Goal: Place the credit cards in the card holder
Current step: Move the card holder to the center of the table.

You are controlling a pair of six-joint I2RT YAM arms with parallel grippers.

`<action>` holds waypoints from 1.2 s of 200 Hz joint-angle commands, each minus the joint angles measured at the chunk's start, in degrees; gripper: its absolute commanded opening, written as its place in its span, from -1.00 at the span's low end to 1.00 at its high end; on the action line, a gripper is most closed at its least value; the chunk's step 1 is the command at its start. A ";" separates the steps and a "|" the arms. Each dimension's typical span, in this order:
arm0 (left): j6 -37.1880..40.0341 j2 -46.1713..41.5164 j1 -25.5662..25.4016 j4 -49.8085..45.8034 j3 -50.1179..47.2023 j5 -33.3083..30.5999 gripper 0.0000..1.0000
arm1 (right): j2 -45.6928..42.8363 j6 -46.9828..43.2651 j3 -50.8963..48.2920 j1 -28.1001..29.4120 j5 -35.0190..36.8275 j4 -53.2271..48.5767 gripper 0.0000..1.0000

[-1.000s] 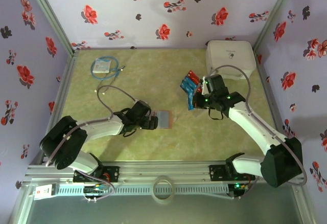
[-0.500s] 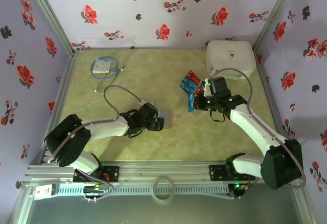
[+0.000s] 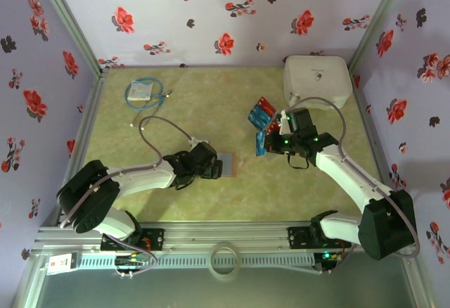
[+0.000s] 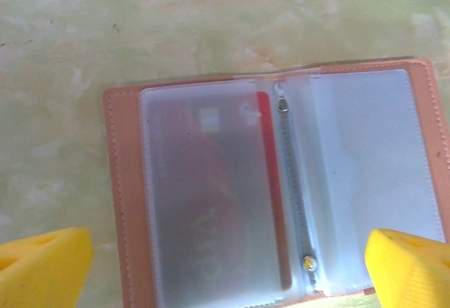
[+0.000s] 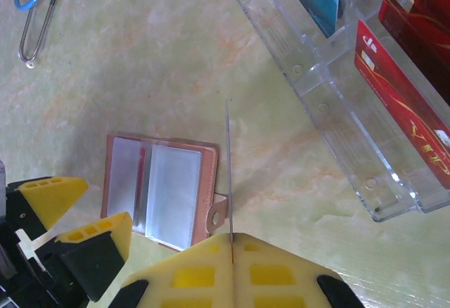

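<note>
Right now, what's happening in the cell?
Right gripper is shut on a card, seen edge-on, above the table between the tray and the holder. The holder lies open with one red card in a pocket; the left gripper hangs open over it. More cards sit in the tray.

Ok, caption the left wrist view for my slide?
Open card holder on the table, one red card sleeved inside, left gripper open above it.

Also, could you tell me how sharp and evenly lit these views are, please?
Top external: even, soft light, faint shadows, sharp. Left wrist: hazy; frosted sleeves of the card holder veil the red card. Right wrist: crisp, with glints on the clear tray; the held card shows edge-on.
</note>
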 commanded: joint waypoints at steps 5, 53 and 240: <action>-0.54 1.73 0.48 -0.85 1.00 -2.15 0.99 | -0.10 0.92 -0.48 -0.44 -1.26 1.42 -1.00; -0.25 4.60 0.48 0.60 1.57 -1.62 0.99 | -0.92 -0.04 0.63 -0.44 -0.90 -0.50 -1.00; -0.12 -2.12 -0.42 -2.44 1.97 -0.69 0.99 | -3.34 2.18 -1.61 -0.32 -4.44 1.94 -1.00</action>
